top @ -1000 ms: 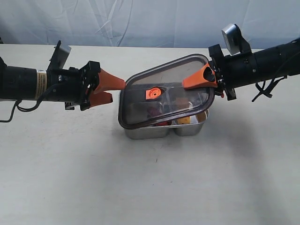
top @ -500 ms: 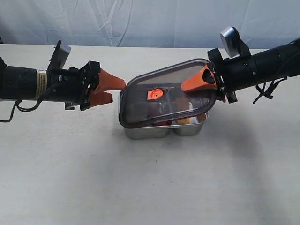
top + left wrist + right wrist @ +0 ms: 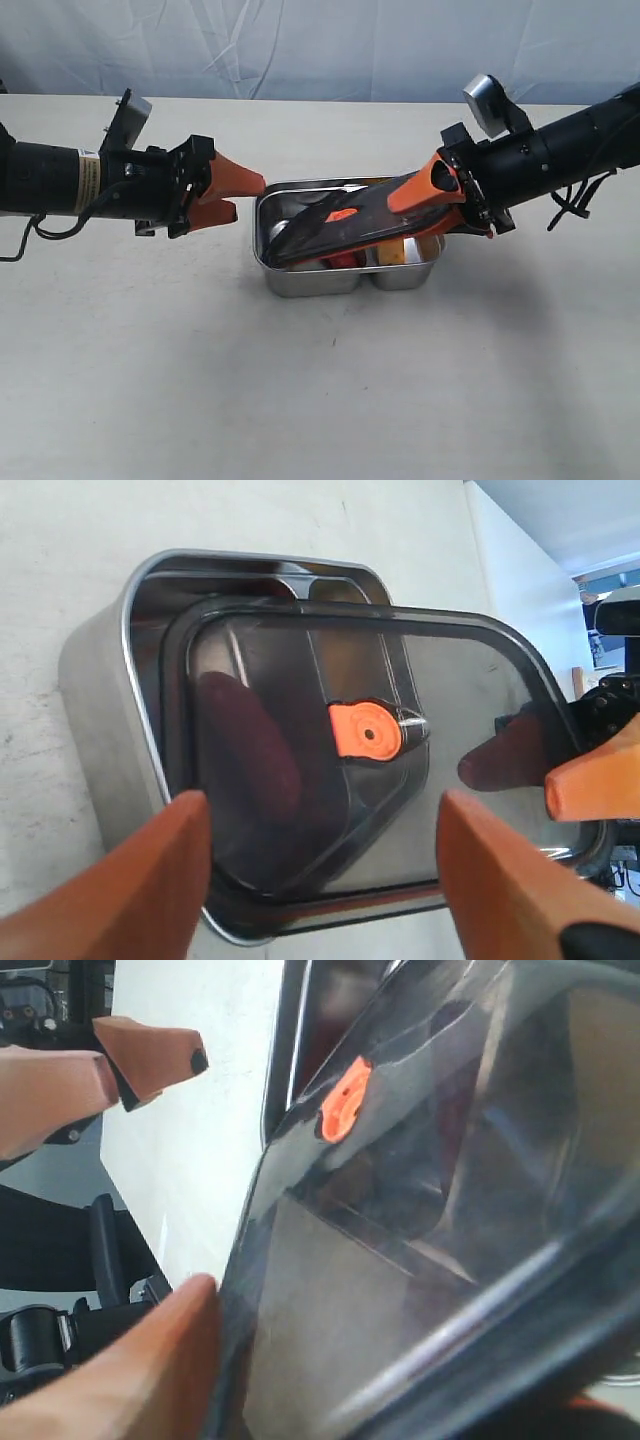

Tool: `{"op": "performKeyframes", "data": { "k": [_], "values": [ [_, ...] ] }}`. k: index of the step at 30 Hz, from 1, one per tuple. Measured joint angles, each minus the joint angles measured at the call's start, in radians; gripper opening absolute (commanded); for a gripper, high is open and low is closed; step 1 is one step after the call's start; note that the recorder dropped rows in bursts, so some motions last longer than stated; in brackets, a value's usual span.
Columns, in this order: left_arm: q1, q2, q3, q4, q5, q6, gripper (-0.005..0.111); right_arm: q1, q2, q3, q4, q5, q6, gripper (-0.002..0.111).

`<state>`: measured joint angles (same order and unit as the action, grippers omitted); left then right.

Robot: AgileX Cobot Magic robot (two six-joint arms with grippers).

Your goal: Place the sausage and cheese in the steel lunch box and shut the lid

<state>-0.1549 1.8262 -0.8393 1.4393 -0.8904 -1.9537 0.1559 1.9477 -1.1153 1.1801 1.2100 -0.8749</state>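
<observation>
While one lid (image 3: 335, 228) tilts, one sausage (image 3: 345, 260), one cheese (image 3: 392, 255)

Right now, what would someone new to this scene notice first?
The dark lid slants across the steel lunch box mid-table, one end dipped inside, the other raised between the orange fingers of the right gripper. Beneath it peek the red sausage and yellow cheese. The left gripper hangs open just left of the box.
</observation>
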Motion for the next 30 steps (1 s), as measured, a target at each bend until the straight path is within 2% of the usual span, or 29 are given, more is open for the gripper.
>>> {"op": "performKeyframes", "data": {
  "k": [1, 2, 10, 20, 30],
  "values": [
    [0.000, 0.000, 0.000, 0.000, 0.000, 0.000, 0.062, 0.000, 0.000, 0.000, -0.002, 0.002, 0.002, 0.006],
    [0.000, 0.000, 0.000, 0.000, 0.000, 0.000, 0.062, 0.000, 0.000, 0.000, 0.006, 0.011, 0.010, 0.000],
    [0.000, 0.000, 0.000, 0.000, -0.021, -0.086, 0.062, 0.002, -0.060, 0.000, 0.025, 0.003, -0.056, -0.001],
    [0.000, 0.000, 0.000, 0.016, -0.059, -0.093, 0.062, 0.002, -0.128, -0.004, 0.042, 0.003, -0.069, -0.001],
    [0.000, 0.000, -0.004, 0.052, -0.055, -0.079, 0.062, -0.009, -0.205, -0.004, -0.027, 0.003, -0.065, -0.001]
  ]
}}
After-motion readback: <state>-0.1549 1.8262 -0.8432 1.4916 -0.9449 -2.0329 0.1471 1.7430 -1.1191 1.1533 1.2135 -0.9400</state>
